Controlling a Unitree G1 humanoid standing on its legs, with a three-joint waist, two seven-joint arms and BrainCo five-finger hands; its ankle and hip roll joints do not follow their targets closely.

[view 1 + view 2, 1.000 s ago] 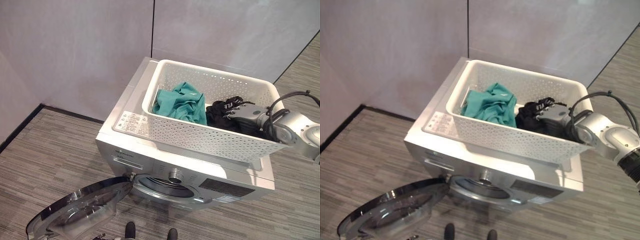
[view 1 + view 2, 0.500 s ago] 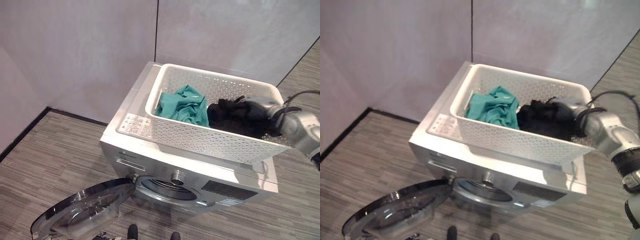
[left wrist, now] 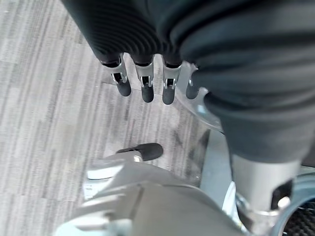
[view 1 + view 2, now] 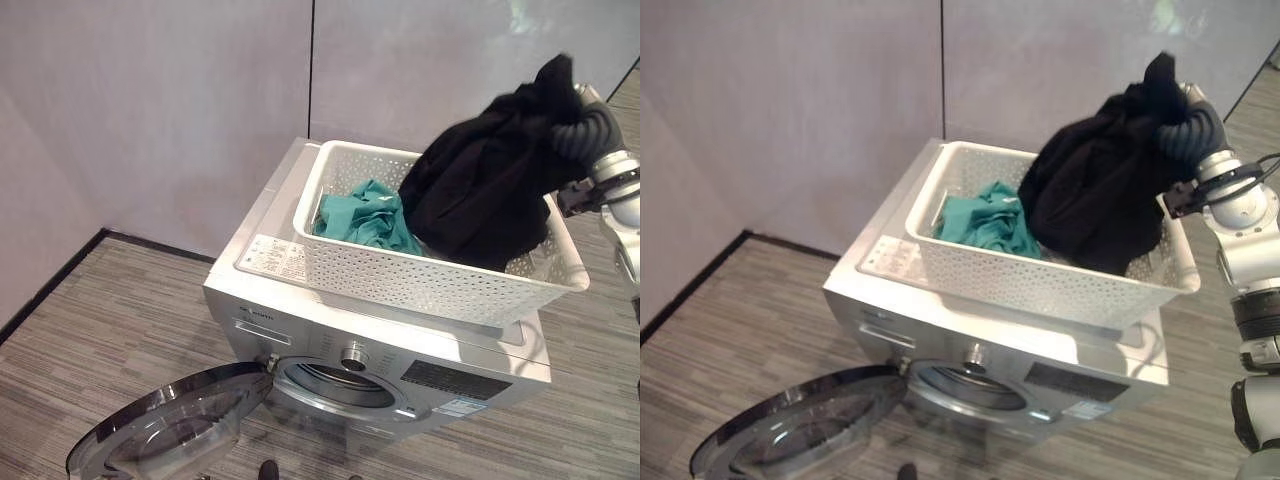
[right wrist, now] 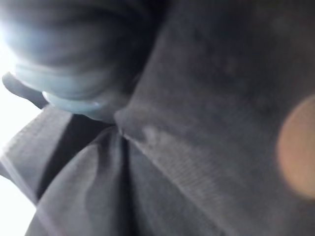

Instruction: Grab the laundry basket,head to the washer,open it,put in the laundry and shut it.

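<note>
A white perforated laundry basket (image 4: pixel 420 285) stands on top of the silver washer (image 4: pixel 300 330). A teal garment (image 4: pixel 365 215) lies in its left half. My right hand (image 4: pixel 588 125) is raised above the basket's right end, shut on a black garment (image 4: pixel 480 185). The garment hangs from the hand in a big bunch, its lower part still inside the basket. The same black cloth (image 5: pixel 206 123) shows close up in the right wrist view. The washer's round door (image 4: pixel 170 430) is swung open at the lower left, leaving the drum opening (image 4: pixel 340 385) uncovered. My left hand (image 3: pixel 142 86) hangs open over the floor.
Grey walls (image 4: pixel 150 100) stand right behind the washer. Striped wood-look floor (image 4: pixel 100 310) stretches to the left and in front. The open door juts out low over the floor before the washer's left side.
My right hand has risen out of the basket, pulling the black garment up with it. The teal garment stays where it lay. The camera has shifted slightly.
</note>
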